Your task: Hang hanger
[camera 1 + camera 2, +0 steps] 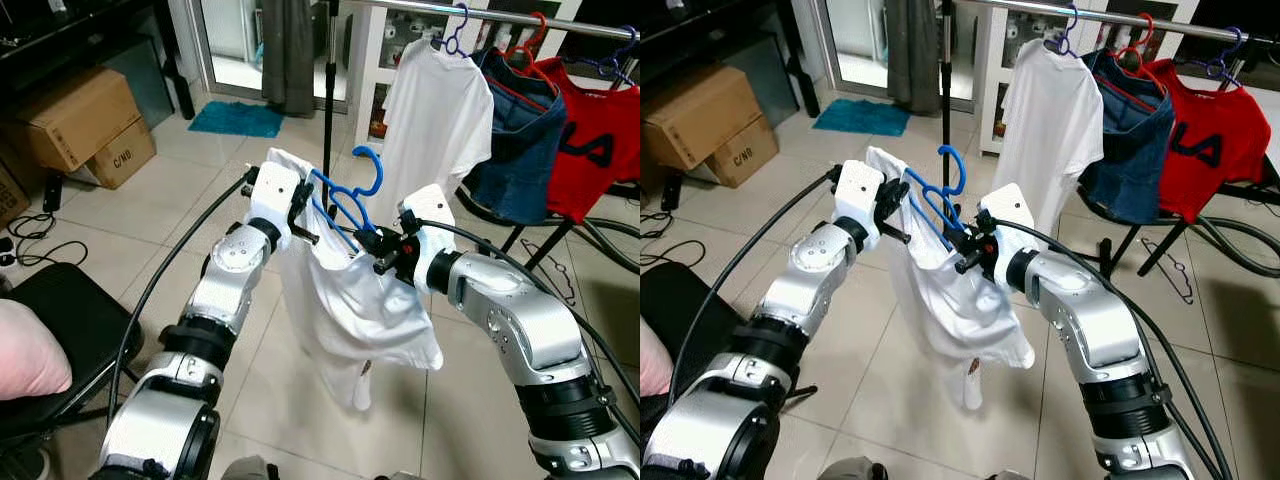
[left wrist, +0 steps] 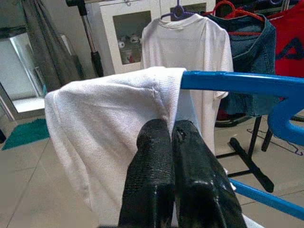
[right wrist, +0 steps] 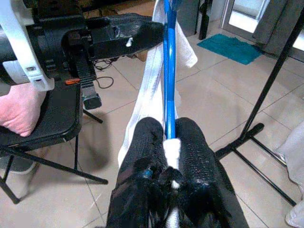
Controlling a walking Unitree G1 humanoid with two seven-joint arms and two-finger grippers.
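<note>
A blue plastic hanger [image 1: 343,205] carries a white shirt [image 1: 345,315] and is held in the air between my two grippers. My left gripper [image 1: 306,226] is shut on the shirt's cloth [image 2: 118,104] where it wraps one end of the hanger [image 2: 228,81]. My right gripper [image 1: 370,246] is shut on the hanger's other arm [image 3: 168,71], with a bit of white cloth pinched in too. The hook points up. The clothes rail [image 1: 500,15] runs across the top, beyond and above the hanger, and bears a white shirt [image 1: 435,120], a denim garment [image 1: 520,145] and a red shirt [image 1: 590,140].
The rail's black upright pole [image 1: 328,90] stands right behind the held hanger. Cardboard boxes [image 1: 85,125] and a teal mat [image 1: 238,118] lie at the far left. A black chair [image 1: 60,310] with a pink cushion [image 1: 25,360] is near left. Rack legs [image 1: 530,245] spread at right.
</note>
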